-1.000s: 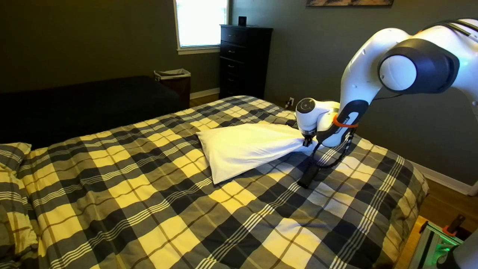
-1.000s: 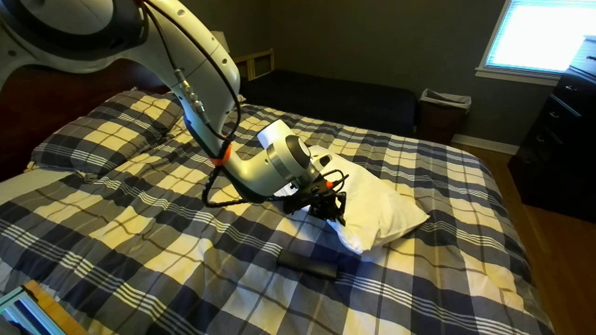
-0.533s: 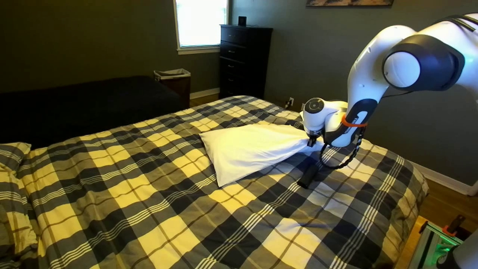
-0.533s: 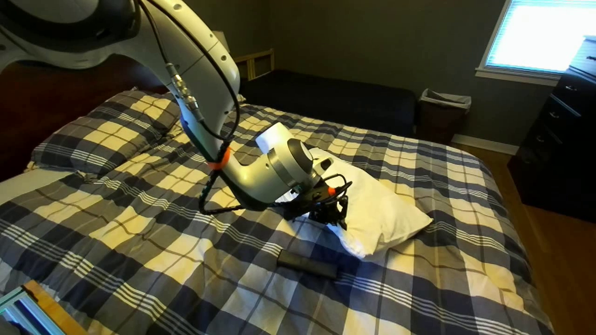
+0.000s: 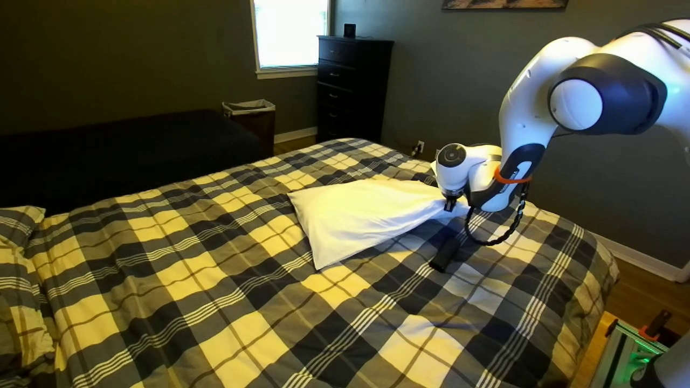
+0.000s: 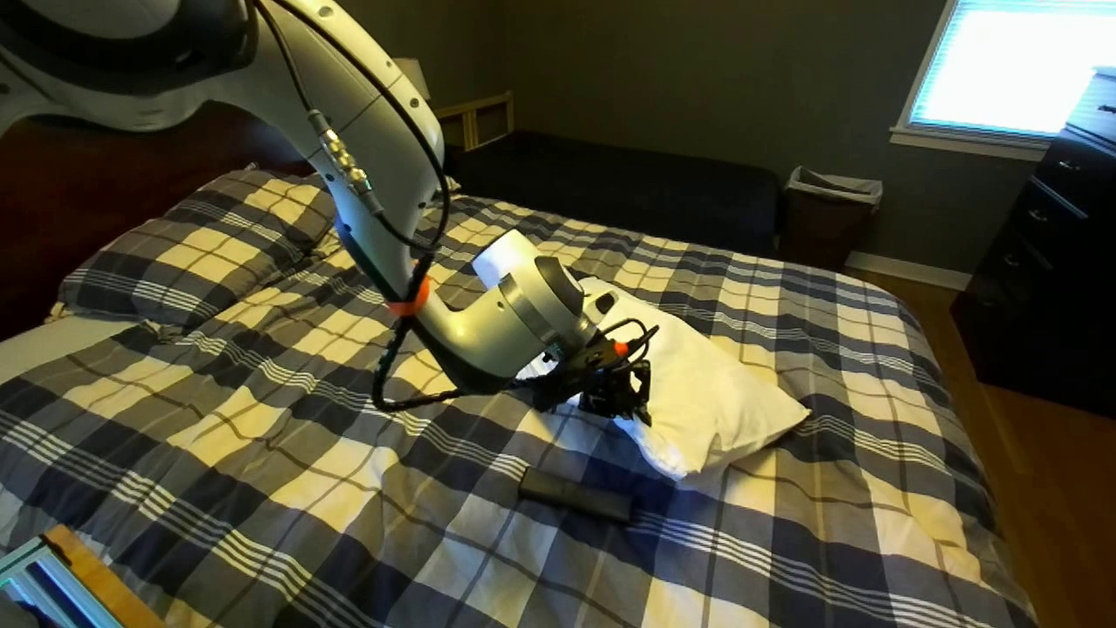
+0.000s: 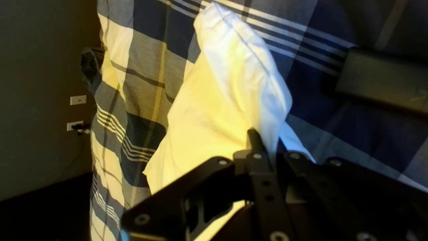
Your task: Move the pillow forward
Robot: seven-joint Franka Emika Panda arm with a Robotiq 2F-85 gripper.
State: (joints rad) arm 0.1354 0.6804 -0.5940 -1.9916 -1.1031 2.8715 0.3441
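The white pillow lies on the plaid bedspread in both exterior views (image 5: pixel 361 215) (image 6: pixel 719 384). My gripper, seen in both exterior views (image 5: pixel 450 203) (image 6: pixel 635 408), is at the pillow's edge on the arm's side. In the wrist view the pillow (image 7: pixel 210 117) is bunched up into a fold. The gripper's fingers (image 7: pixel 272 147) are closed round this fold, which runs down between them. The held edge is pulled up a little, while the rest of the pillow rests on the bed. In an exterior view the arm hides part of the pillow.
A black oblong object (image 5: pixel 446 254) lies on the bed close to the pillow, also in the wrist view (image 7: pixel 384 80). Plaid pillows (image 6: pixel 209 244) lie at the headboard. A dark dresser (image 5: pixel 353 86) and a hamper (image 5: pixel 250 124) stand beyond the bed.
The gripper and the pillow have shifted slightly to the right in an exterior view over the last second. In the last half second the pillow has hardly moved. The grip has stayed the same.
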